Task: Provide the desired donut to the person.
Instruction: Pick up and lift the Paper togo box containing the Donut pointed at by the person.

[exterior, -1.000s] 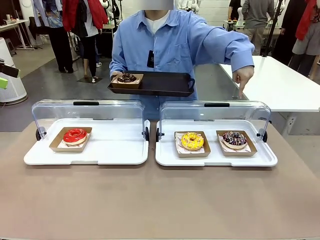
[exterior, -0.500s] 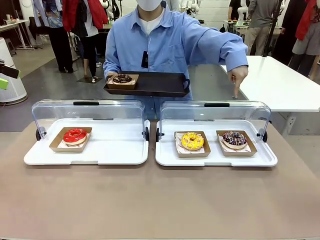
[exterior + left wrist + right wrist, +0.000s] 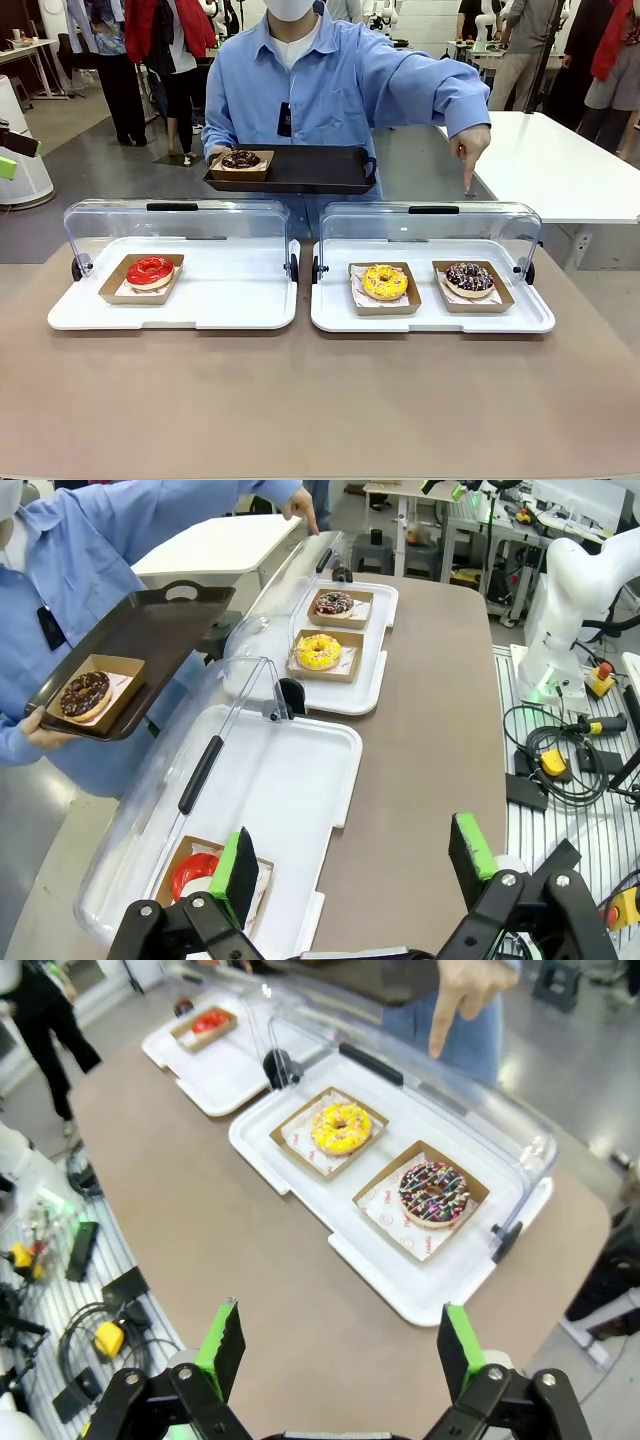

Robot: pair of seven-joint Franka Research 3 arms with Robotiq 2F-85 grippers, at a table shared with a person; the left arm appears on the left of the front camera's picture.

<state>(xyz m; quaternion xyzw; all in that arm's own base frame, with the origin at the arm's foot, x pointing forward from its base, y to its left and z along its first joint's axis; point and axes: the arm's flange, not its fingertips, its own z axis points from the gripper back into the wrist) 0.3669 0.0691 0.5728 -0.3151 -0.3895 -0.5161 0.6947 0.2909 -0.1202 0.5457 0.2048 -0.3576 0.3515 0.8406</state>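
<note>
The person (image 3: 320, 75) in a light blue shirt stands across the table, holding a black tray (image 3: 300, 170) that carries a chocolate donut (image 3: 240, 159). Their other hand (image 3: 470, 150) points a finger down above the chocolate sprinkled donut (image 3: 469, 278) in the right white case (image 3: 430, 318). A yellow donut (image 3: 384, 282) sits beside it. A red donut (image 3: 150, 271) lies in the left case (image 3: 175, 312). My left gripper (image 3: 355, 865) hangs open over the table near the red donut (image 3: 192, 872). My right gripper (image 3: 335, 1345) is open above the bare tabletop, short of the sprinkled donut (image 3: 433, 1193).
Both cases have their clear lids (image 3: 178, 228) tipped up and back. A white table (image 3: 560, 170) stands behind at the right. Bystanders stand far back. Cables and a second arm base (image 3: 565, 610) lie off the table's side.
The person has leaned in slightly, keeping the tray at about the same height, while the pointing hand stays above the right case.
</note>
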